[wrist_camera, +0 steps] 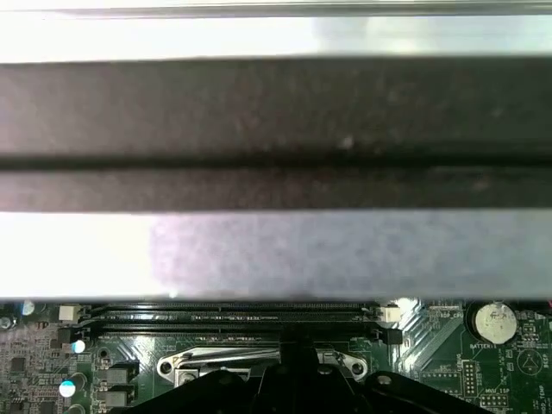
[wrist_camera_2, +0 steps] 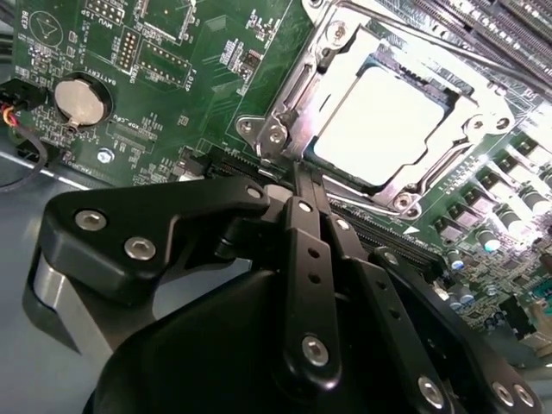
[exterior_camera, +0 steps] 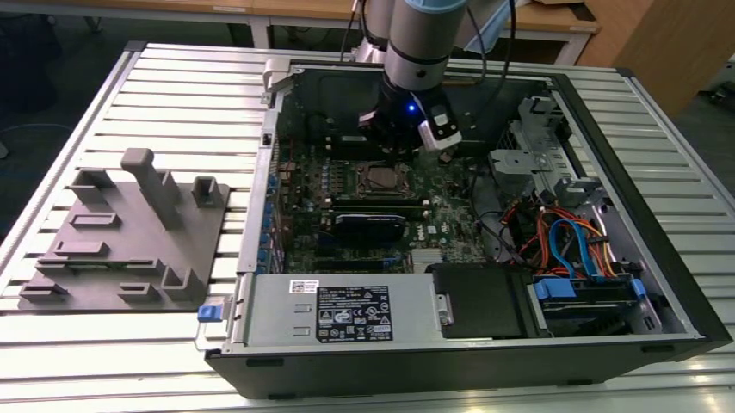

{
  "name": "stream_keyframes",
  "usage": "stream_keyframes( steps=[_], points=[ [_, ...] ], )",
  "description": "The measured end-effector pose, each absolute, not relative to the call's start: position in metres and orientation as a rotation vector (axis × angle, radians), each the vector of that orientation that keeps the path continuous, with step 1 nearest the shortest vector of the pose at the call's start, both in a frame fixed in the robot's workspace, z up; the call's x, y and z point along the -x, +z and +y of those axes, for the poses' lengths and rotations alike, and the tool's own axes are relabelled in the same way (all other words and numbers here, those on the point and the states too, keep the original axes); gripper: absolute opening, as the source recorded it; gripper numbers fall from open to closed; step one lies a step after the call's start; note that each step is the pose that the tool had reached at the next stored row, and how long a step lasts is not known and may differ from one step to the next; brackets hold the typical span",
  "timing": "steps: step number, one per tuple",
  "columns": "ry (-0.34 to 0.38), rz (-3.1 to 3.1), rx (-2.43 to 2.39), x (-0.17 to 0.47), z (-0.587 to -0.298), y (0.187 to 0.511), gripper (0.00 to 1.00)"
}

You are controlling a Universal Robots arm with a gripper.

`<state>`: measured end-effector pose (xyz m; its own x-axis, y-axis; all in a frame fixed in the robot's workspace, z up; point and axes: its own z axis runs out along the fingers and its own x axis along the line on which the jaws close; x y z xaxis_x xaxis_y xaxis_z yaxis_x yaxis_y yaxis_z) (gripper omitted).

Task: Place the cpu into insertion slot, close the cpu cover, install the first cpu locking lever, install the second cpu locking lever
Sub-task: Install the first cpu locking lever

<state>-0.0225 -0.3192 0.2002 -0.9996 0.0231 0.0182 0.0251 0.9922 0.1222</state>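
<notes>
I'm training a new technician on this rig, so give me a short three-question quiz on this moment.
1. True or false: the cpu cover lies closed over the cpu.
2. The gripper is nearest to: A) the coin battery; B) the cpu cover's corner; C) the blue cables.
3. Open or shut: the gripper is ___.
Key: 1 true; 2 B; 3 shut.

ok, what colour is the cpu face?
The cpu is pale silver-grey; second wrist view shows it best.
</notes>
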Motion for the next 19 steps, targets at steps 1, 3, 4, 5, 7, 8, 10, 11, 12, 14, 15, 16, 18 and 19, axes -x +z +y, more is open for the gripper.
stream_keyframes(
  steps=[1,3,4,5,7,8,10,11,12,14,15,16,18,19],
  points=[
    [-0.192,-3.119,0.038,0.0225,-0.3192,0.2002,0.11],
    [-0.184,-3.119,0.038,0.0224,-0.3192,0.2,0.11],
    [-0.175,-3.12,0.038,0.0224,-0.3192,0.1997,0.11],
    [-0.167,-3.12,0.038,0.0224,-0.3192,0.1993,0.11],
    [-0.153,-3.121,0.038,0.0224,-0.3192,0.1985,0.11],
    [-0.148,-3.121,0.038,0.0224,-0.3193,0.1983,0.11],
    [-0.144,-3.121,0.038,0.0224,-0.3193,0.1982,0.11],
    [-0.144,-3.121,0.038,0.0225,-0.3193,0.1982,0.11],
    [-0.144,-3.121,0.038,0.0225,-0.3193,0.1981,0.11],
    [-0.144,-3.121,0.038,0.0224,-0.3193,0.198,0.11],
    [-0.144,-3.121,0.038,0.0224,-0.3193,0.1979,0.11],
    [-0.144,-3.121,0.038,0.0224,-0.3193,0.1979,0.11],
    [-0.149,-3.121,0.038,0.0225,-0.3192,0.1982,0.11],
    [-0.154,-3.121,0.038,0.0226,-0.3192,0.1991,0.11]
  ],
)
